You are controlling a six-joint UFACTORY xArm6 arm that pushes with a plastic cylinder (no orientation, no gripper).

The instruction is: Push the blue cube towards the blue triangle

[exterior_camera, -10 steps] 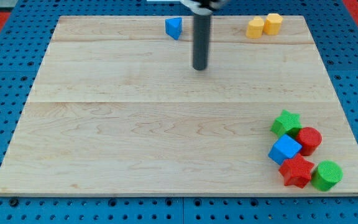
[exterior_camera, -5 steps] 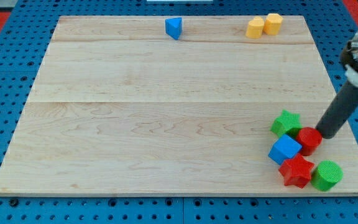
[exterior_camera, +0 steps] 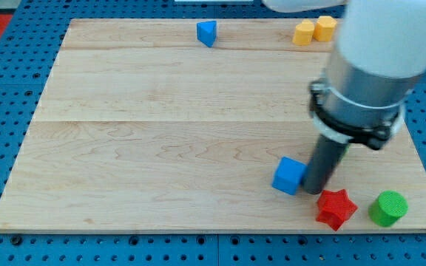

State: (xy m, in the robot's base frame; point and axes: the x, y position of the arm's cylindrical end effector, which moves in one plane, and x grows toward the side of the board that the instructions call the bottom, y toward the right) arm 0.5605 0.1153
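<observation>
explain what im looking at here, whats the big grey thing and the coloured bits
The big grey thing is a robot arm ending in a dark rod. It holds nothing; it only pushes. My tip rests on the pale wooden board, against the view's right side of the blue cube. A red star-shaped block and a green cylinder sit near the bottom right. A blue triangle and two yellow blocks lie along the top edge. There is one camera, looking down from the board's near side.
</observation>
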